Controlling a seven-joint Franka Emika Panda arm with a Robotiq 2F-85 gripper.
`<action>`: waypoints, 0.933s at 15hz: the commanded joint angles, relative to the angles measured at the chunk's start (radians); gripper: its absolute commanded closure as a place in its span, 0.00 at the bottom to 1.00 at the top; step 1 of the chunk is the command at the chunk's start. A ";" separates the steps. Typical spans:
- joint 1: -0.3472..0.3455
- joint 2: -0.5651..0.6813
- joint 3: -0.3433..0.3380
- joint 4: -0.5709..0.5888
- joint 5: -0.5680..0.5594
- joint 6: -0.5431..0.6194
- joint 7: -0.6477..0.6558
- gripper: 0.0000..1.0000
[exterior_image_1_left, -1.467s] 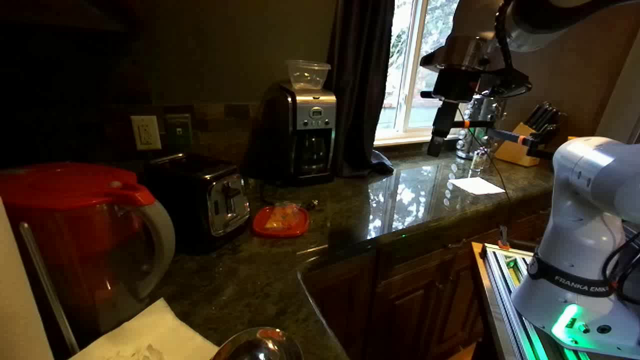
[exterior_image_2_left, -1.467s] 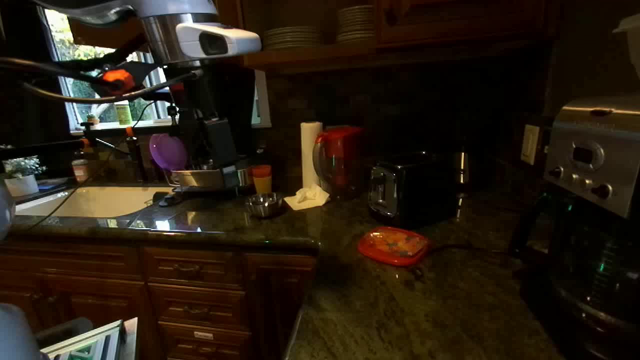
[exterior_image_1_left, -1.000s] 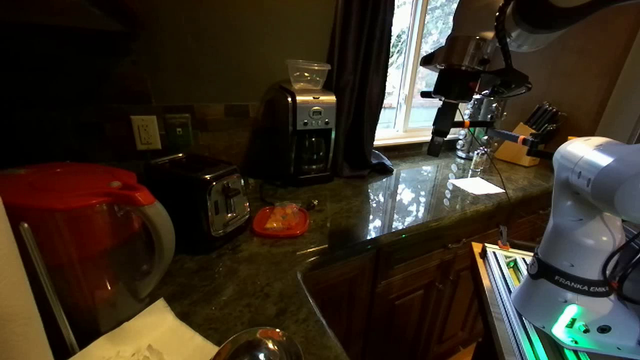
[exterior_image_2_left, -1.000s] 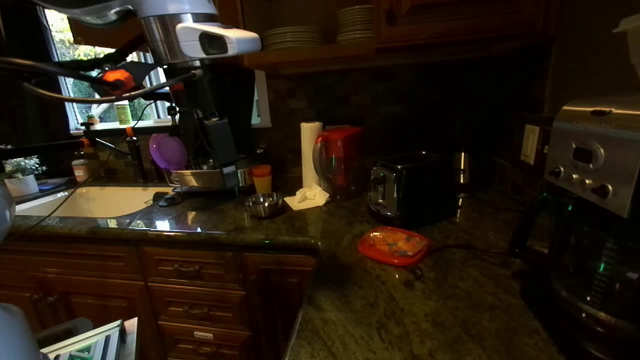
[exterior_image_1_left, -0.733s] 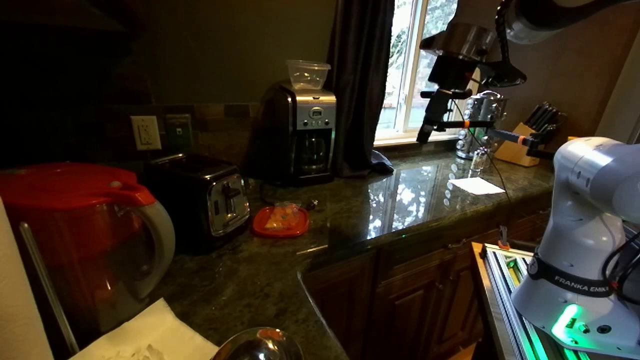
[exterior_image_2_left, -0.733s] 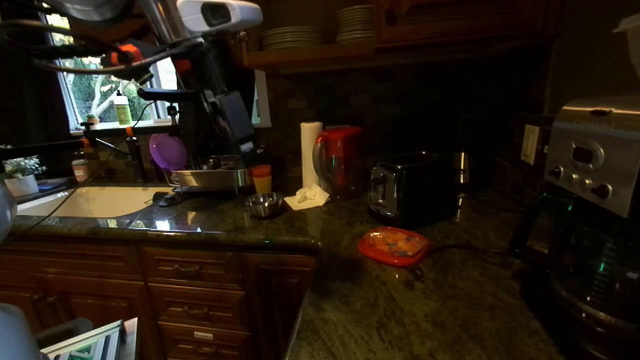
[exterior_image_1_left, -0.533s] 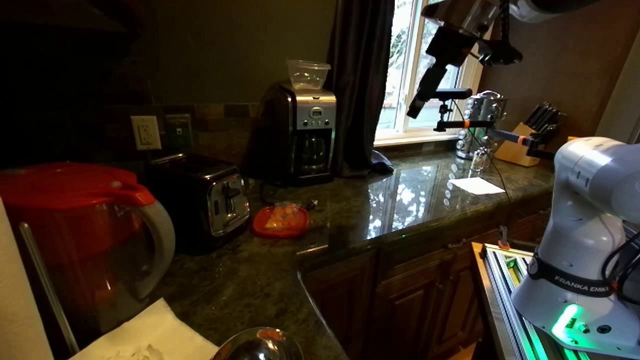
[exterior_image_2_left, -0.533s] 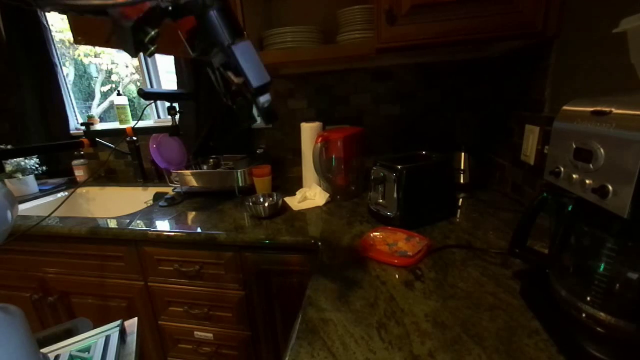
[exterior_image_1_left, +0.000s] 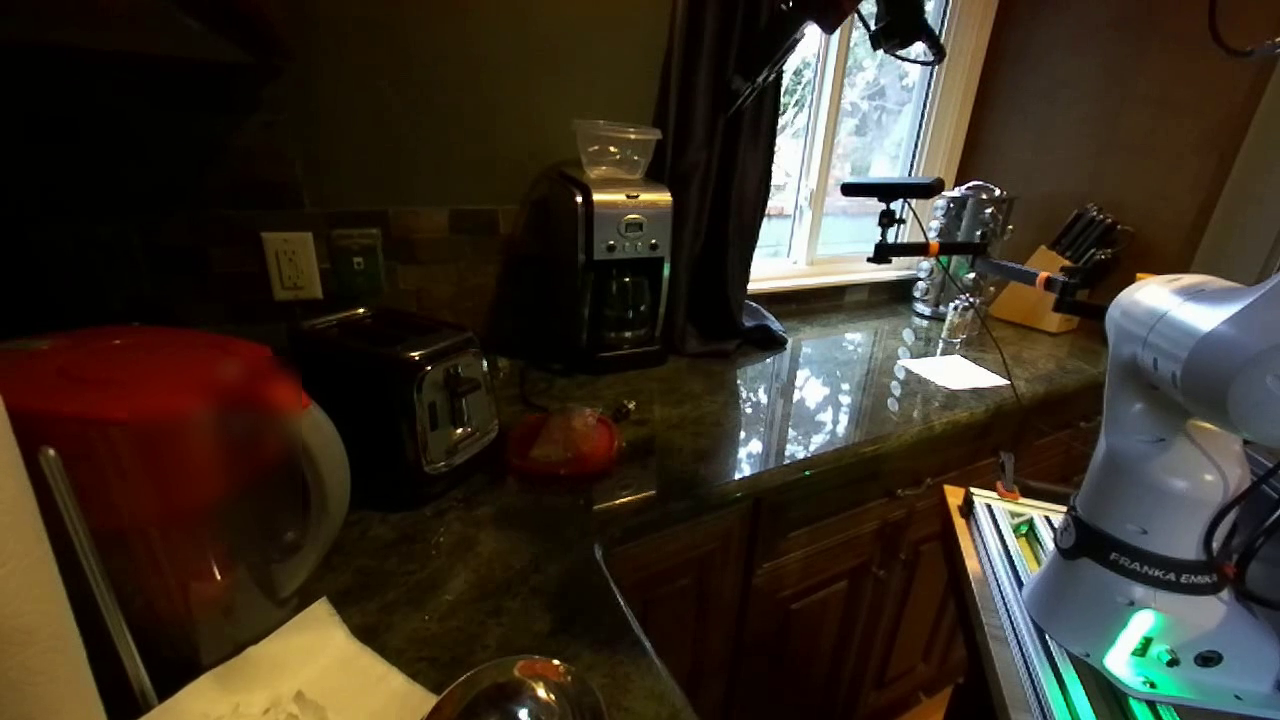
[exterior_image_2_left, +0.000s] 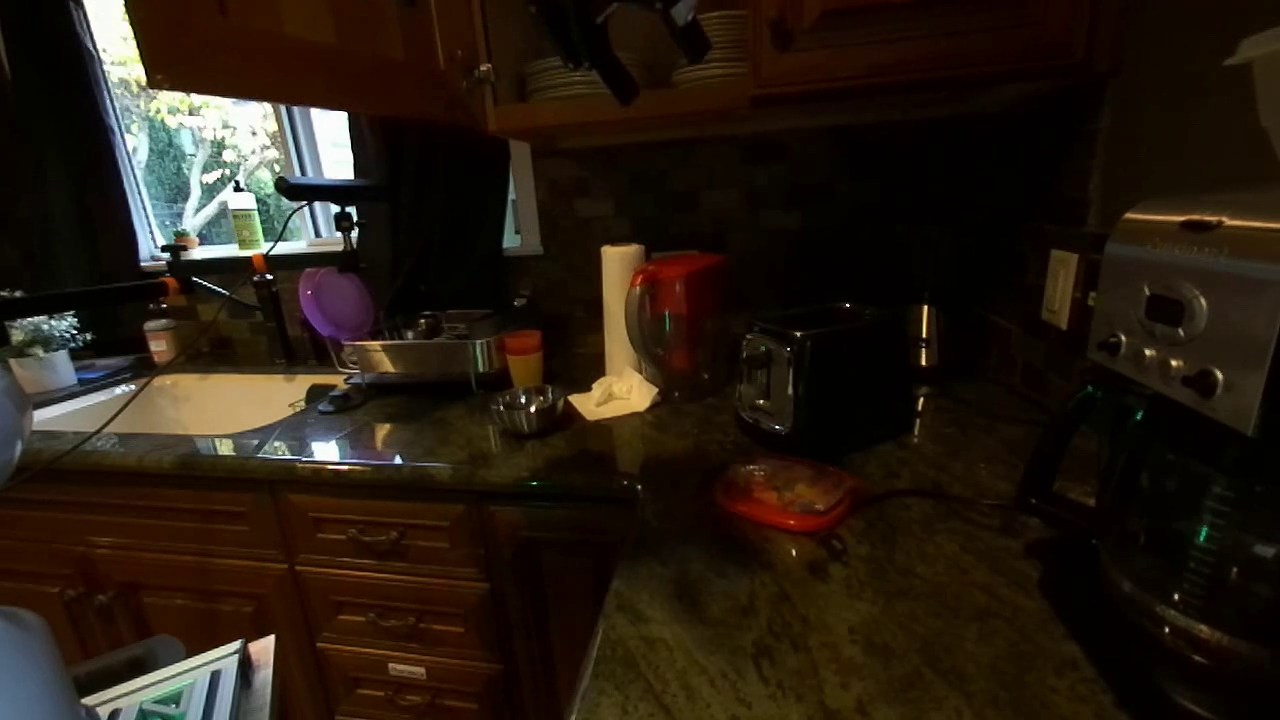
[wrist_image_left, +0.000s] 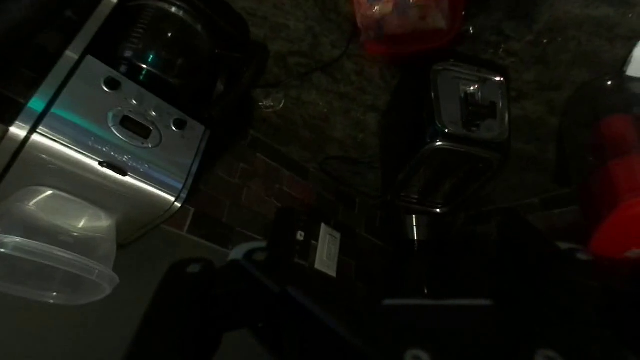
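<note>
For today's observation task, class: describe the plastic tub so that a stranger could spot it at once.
In an exterior view, find the window and the dark curtain hanging beside it. Next to the curtain, on the side away from the window, stands the coffee maker. The tub sits on top of it, see-through, unlike the dark curtain and the silver-and-black coffee maker.

— And there's the arm (exterior_image_1_left: 1130, 470), smooth white, rounded, FRANKA EMIKA lettered across its black band (exterior_image_1_left: 1145, 574)!
— Green light (exterior_image_1_left: 1128, 640) glowing on the base (exterior_image_1_left: 1070, 608), dark cables (exterior_image_1_left: 1246, 563) looping alongside! The gripper (exterior_image_2_left: 664, 76) looks black, though shadow hides the detail.
</note>
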 joint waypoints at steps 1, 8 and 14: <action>0.001 0.022 -0.003 0.018 0.008 -0.003 -0.010 0.00; -0.051 0.176 0.115 0.170 -0.041 0.100 0.154 0.00; -0.038 0.435 0.167 0.514 -0.028 0.101 0.213 0.00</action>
